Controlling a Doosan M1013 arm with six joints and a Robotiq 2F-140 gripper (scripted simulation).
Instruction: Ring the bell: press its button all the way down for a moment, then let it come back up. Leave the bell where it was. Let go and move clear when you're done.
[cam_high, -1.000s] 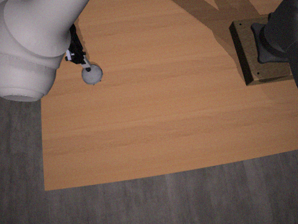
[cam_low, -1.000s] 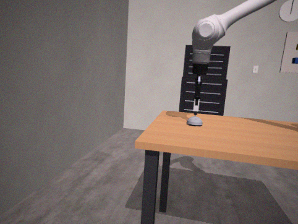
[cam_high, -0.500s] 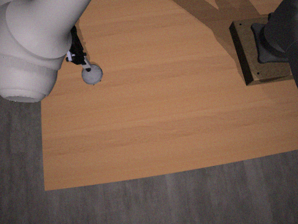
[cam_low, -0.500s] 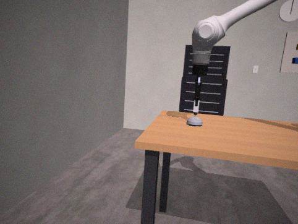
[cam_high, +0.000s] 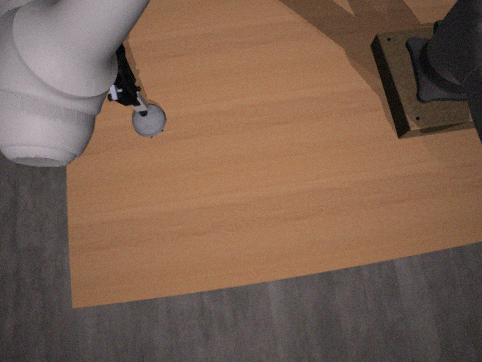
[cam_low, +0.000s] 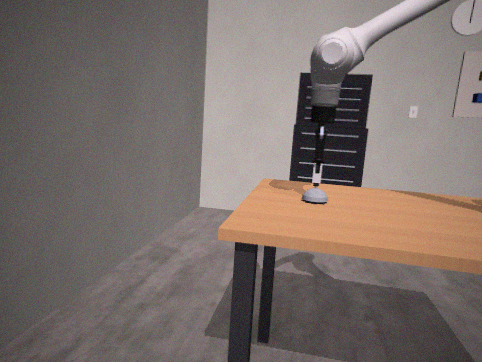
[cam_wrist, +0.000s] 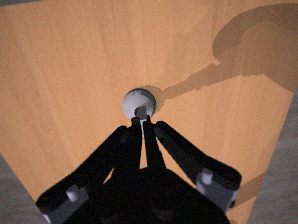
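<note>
A small grey dome bell (cam_high: 149, 121) sits on the wooden table near its far left corner. It also shows in the exterior view (cam_low: 314, 196) and in the wrist view (cam_wrist: 139, 103). My gripper (cam_high: 142, 111) is shut with nothing between the fingers and points straight down over the bell. Its closed fingertips (cam_wrist: 141, 120) meet the dark button at the top of the dome. In the exterior view the fingertips (cam_low: 317, 184) touch the bell's top. The button itself is mostly hidden under the fingertips.
The arm's wooden mounting block (cam_high: 420, 85) stands at the table's far right. The table's left edge (cam_high: 70, 210) lies close to the bell. A dark slatted rack (cam_low: 332, 130) stands behind the table by the wall.
</note>
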